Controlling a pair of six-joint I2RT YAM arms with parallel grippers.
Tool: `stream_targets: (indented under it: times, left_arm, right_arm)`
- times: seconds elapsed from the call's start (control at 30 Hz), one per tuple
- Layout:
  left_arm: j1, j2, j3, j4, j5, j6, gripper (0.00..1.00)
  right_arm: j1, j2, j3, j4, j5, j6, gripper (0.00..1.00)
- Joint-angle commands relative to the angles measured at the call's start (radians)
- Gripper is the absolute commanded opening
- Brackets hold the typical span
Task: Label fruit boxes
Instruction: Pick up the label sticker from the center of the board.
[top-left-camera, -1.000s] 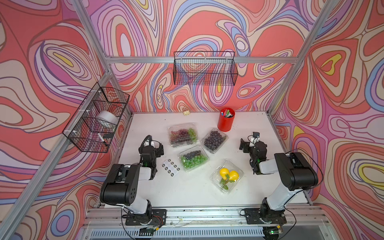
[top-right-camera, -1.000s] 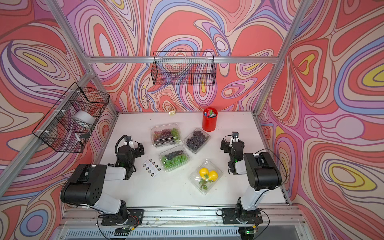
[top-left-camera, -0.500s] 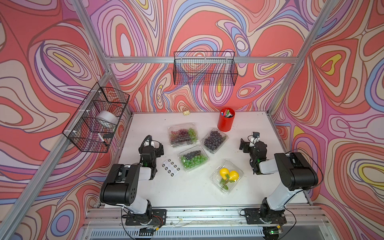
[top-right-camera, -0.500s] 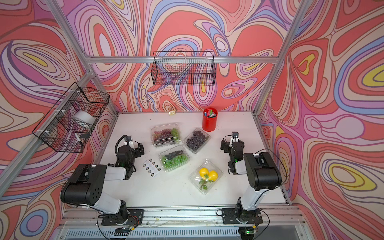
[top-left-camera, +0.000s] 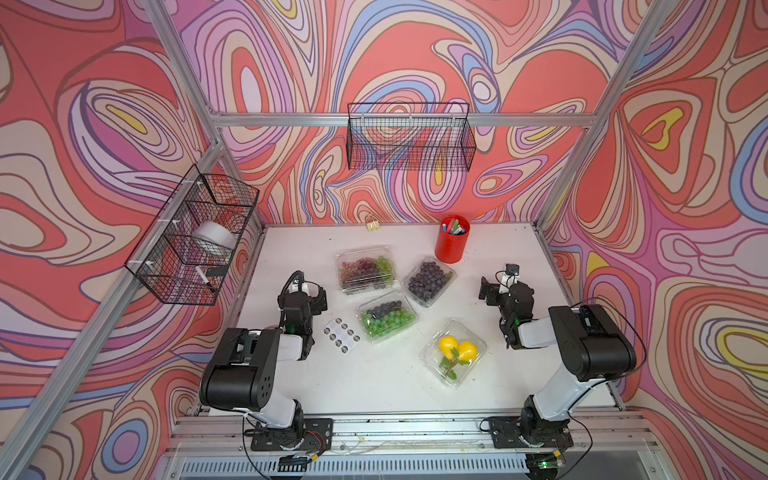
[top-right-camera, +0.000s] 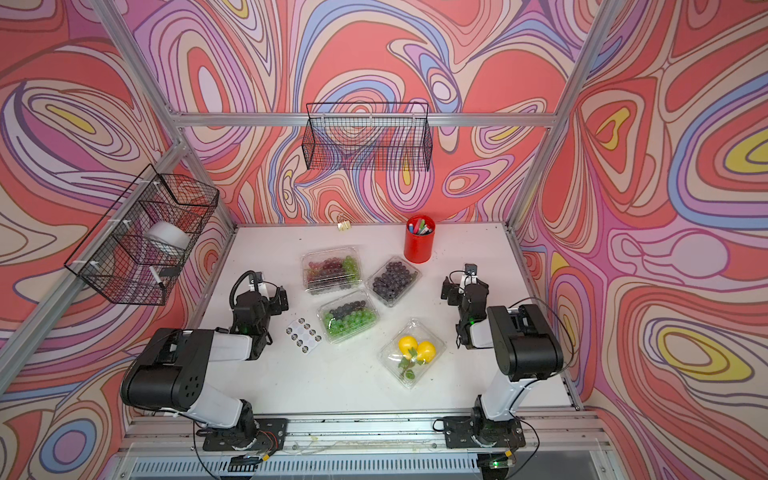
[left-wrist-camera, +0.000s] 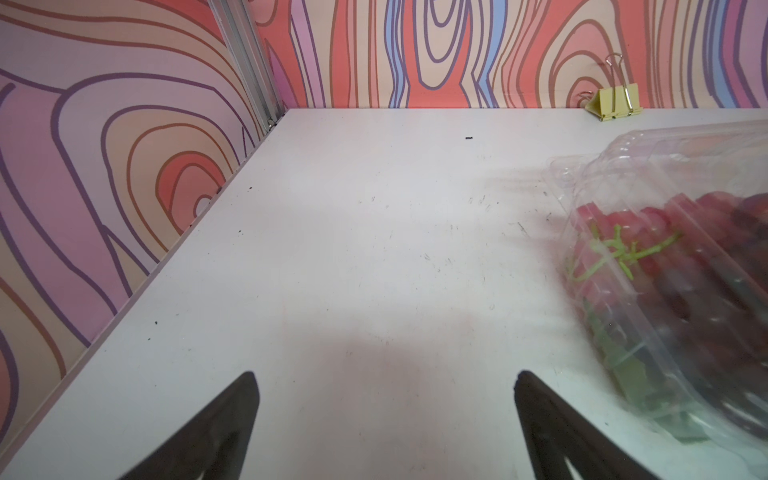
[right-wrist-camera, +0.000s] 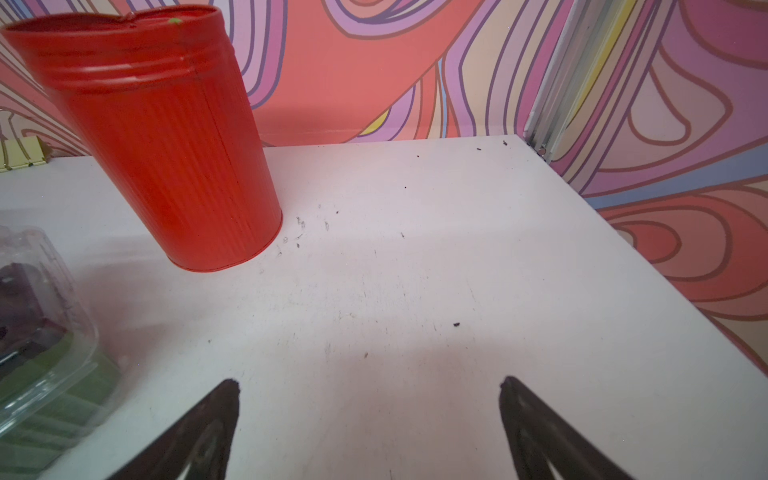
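In a top view, the sticker sheet (top-left-camera: 341, 335) lies just lower right of the wide-open, empty left hand (top-left-camera: 311, 296), the nearer one.

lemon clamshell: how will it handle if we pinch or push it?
The lemon clamshell looks like thin clear plastic, so it likely flexes under a pinch. Its two lemons have room to spare and would probably roll, shifting the weight. Low and wide on the smooth table, it should slide, not tip.

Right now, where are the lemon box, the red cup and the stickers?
lemon box (top-left-camera: 434, 353): in a top view, clear lid near its edge.
red cup (top-left-camera: 451, 248): in a top view, side wall.
sticker sheet (top-left-camera: 341, 334): in a top view, its middle.
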Motion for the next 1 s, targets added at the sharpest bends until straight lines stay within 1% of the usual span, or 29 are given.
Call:
stream_targets:
  times: [0.0,0.1,0.2,0.27,0.37,0.4,0.5,0.53,0.57,0.63,0.73,0.8,0.87,0.9,0.97]
  left_arm:
    - [0.004,-0.046,-0.033,0.046,0.007,0.0,0.96]
    - [0.004,-0.115,-0.031,-0.02,0.004,-0.002,0.96]
    - [0.004,-0.197,0.007,-0.154,0.019,0.006,0.95]
    - [0.004,-0.25,0.057,-0.29,0.016,-0.007,0.93]
    - [0.004,-0.326,0.182,-0.569,0.008,-0.065,0.92]
    - [0.004,-0.346,0.237,-0.689,-0.005,-0.093,0.92]
    - [0.003,-0.387,0.412,-1.065,-0.032,-0.195,0.91]
    - [0.003,-0.401,0.475,-1.208,-0.034,-0.258,0.91]
    - [0.003,-0.409,0.525,-1.316,-0.026,-0.313,0.9]
    - [-0.003,-0.424,0.632,-1.543,0.024,-0.429,0.87]
    - [-0.017,-0.422,0.745,-1.811,0.088,-0.611,0.87]
    - [-0.028,-0.409,0.792,-1.964,0.106,-0.722,0.87]
    - [-0.033,-0.397,0.81,-2.08,0.121,-0.811,0.87]
    - [-0.034,-0.399,0.806,-2.11,0.136,-0.83,0.87]
    - [-0.037,-0.403,0.779,-2.113,0.196,-0.837,0.88]
  right_arm:
    - [-0.003,-0.057,0.005,-0.036,0.001,0.003,0.98]
    - [-0.003,-0.136,0.039,-0.164,-0.02,-0.005,0.98]
    - [-0.002,-0.215,0.101,-0.327,-0.044,-0.003,0.99]
    - [-0.004,-0.266,0.178,-0.484,-0.062,0.021,0.98]
    - [-0.001,-0.31,0.301,-0.709,-0.135,0.046,0.98]
    - [0.002,-0.32,0.339,-0.767,-0.161,0.053,0.98]
    - [0.036,-0.341,0.436,-0.925,-0.17,0.095,0.98]
    - [0.054,-0.347,0.465,-0.973,-0.163,0.107,0.98]
    - [0.073,-0.351,0.483,-1.008,-0.157,0.113,0.98]
    - [0.126,-0.358,0.513,-1.063,-0.13,0.122,0.98]
    - [0.192,-0.358,0.531,-1.093,-0.108,0.145,0.98]
    - [0.218,-0.357,0.534,-1.088,-0.108,0.181,0.98]
    - [0.233,-0.354,0.534,-1.069,-0.126,0.205,0.98]
    - [0.241,-0.351,0.537,-1.062,-0.132,0.213,0.99]
    - [0.248,-0.339,0.545,-1.054,-0.15,0.216,0.98]
